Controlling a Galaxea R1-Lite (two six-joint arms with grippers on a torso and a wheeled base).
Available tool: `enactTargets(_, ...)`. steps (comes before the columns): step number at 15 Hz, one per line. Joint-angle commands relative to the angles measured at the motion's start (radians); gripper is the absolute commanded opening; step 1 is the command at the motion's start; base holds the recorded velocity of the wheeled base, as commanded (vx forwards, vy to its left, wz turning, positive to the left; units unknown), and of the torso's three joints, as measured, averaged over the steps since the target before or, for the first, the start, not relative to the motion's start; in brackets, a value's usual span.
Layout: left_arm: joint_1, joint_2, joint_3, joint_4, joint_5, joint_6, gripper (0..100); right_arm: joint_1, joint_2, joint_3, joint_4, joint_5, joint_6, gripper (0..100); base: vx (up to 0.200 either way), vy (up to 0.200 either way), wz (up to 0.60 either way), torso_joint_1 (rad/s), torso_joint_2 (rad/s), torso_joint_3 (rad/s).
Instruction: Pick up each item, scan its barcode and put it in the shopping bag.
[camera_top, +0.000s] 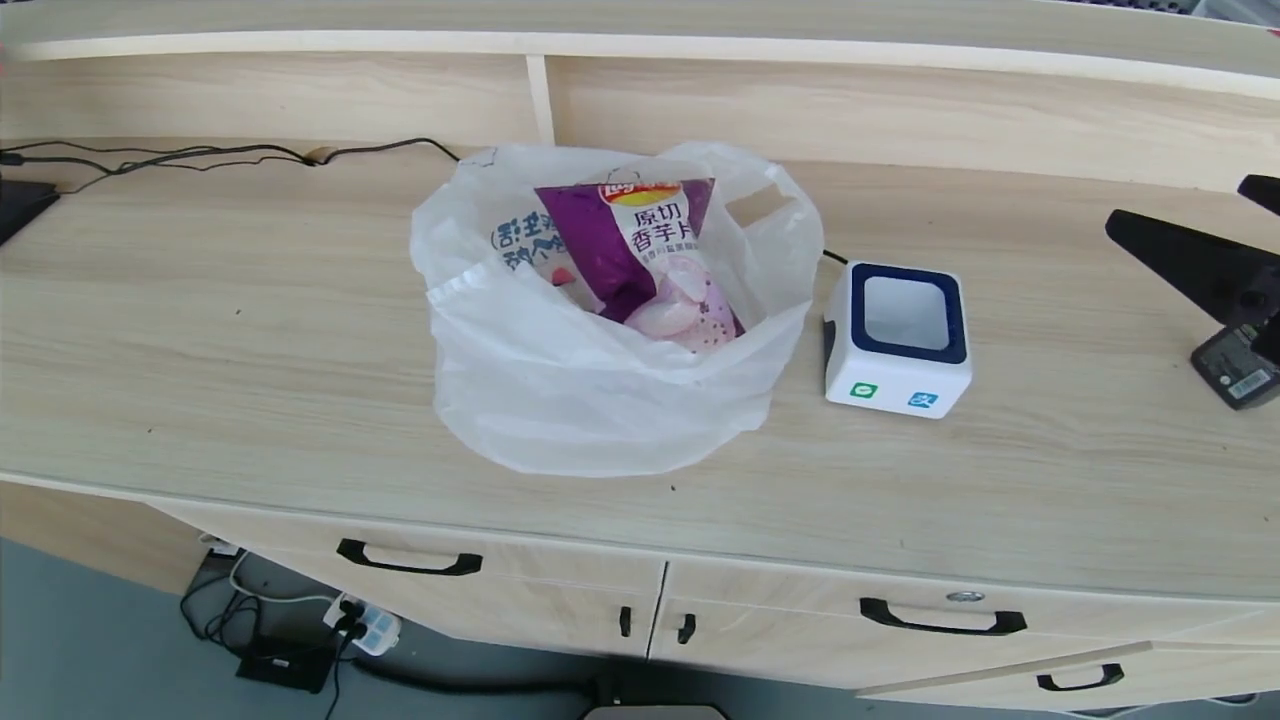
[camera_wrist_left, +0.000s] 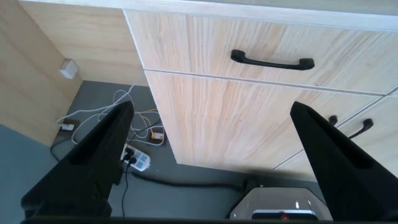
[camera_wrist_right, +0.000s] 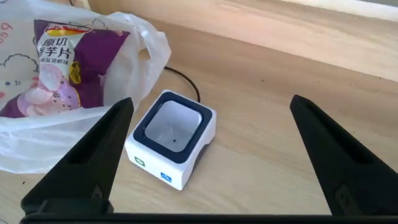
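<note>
I saw a pale wood-grain tabletop (camera_top: 250, 330) carrying a white plastic shopping bag (camera_top: 560, 400) around its middle. A white scanner box (camera_top: 897, 340) with a dark blue rim sat just beside the bag, toward the right edge. Black cables (camera_top: 200, 155) lay along the back edge near the left corner.

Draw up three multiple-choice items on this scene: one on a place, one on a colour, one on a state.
1. The scanner stands: A inside the shopping bag; B on the counter, at the bag's right; C in a drawer.
2. The chip packet foremost in the bag is mostly: A green; B yellow; C purple.
3. The right gripper is: A open, empty; B shut on the packet; C shut on the scanner.
1 B: it sits on bare counter beside the bag. 2 C: purple front. 3 A: spread wide, nothing held.
</note>
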Motion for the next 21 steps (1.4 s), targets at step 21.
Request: enactTargets(21, -0.001, 0.002, 0.0, 0.003, 0.001, 0.008, 100, -0.499, -0.064, 0.28, -0.108, 0.073, 0.15, 100, -0.057, -0.086, 0.0, 0.005, 0.0, 0.001)
